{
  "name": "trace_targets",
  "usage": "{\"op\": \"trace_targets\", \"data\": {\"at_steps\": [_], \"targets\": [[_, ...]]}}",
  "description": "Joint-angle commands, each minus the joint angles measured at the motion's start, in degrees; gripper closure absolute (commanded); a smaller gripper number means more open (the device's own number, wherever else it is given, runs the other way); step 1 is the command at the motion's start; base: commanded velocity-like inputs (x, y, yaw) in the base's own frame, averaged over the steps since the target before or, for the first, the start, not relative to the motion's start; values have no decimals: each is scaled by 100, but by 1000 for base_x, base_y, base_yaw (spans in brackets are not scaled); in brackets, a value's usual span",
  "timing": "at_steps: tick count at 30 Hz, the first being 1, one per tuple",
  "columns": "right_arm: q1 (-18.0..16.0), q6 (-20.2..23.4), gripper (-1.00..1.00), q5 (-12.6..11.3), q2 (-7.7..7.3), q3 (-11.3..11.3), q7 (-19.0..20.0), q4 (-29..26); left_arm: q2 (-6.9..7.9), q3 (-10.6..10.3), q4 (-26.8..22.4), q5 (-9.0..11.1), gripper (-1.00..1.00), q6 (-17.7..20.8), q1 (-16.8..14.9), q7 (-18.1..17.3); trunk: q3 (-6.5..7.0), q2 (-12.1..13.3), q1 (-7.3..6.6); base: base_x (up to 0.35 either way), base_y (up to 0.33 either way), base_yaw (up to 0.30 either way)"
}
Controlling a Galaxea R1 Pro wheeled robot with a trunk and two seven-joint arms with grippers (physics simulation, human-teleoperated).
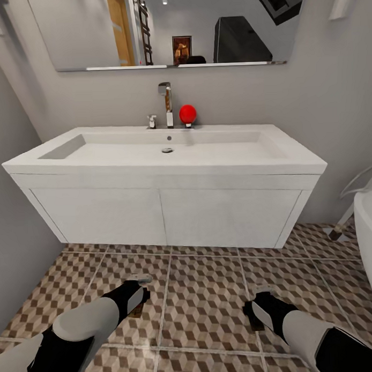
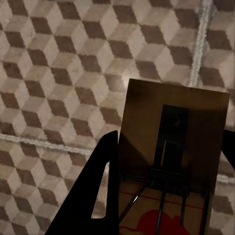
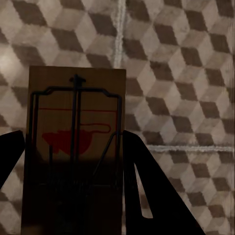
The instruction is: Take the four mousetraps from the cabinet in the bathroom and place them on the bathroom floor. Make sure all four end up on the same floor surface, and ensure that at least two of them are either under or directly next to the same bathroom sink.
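The white sink [image 1: 169, 154] sits on its flat-fronted vanity [image 1: 165, 213] straight ahead, with a chrome tap [image 1: 166, 103] at the back. Cube-patterned bathroom floor [image 1: 206, 298] spreads in front of it. My left gripper [image 1: 138, 293] hangs low over the tiles, left of centre. In the left wrist view it is shut on a brown mousetrap [image 2: 171, 147], held between its dark fingers [image 2: 105, 186]. My right gripper [image 1: 257, 309] hovers over the floor to the right, shut on a second mousetrap [image 3: 73, 122] with a red mouse print. Both traps are above the floor [image 2: 58, 73], in front of the vanity.
A red ball-like object [image 1: 188, 113] stands beside the tap. A grey wall [image 1: 15, 224] closes the left side. The white bathtub's rim [image 1: 369, 222] juts in at the right. A mirror [image 1: 169, 25] hangs above the sink. Open tiles lie between my arms and the vanity.
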Motion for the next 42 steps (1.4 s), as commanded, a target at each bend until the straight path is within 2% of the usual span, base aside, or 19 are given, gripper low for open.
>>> {"op": "trace_targets", "data": {"at_steps": [1, 5, 14, 19, 29, 42], "targets": [[6, 32, 100, -2, 7, 102, -42, -23, 12, -46, 12, 40, 100, -79, -1, 15, -5, -2, -1, 0, 0, 0], [14, 29, 100, 115, 64, 185, -40, -25, 61, -52, 11, 36, 100, -258, -1, 9, -5, -2, -1, 37, 0, 0], [16, -13, 100, 139, 85, 192, -43, -26, 101, -54, 18, 33, 100, -322, 1, 15, -5, -2, -1, 296, 0, 0], [16, -340, 100, 79, 67, 164, -43, -18, 95, -69, 6, 26, 100, -338, 1, 15, -5, -2, -1, 339, 0, 0], [16, -371, 100, 67, 36, 72, -40, -7, 36, -48, 7, 36, 100, -333, 1, 42, -5, -2, -1, 59, 0, 0], [16, -386, 100, 76, 38, 61, -79, -1, 28, -36, 8, 47, 100, -341, 1, 60, -238, -523, 284, 0, 0, 0]]}}
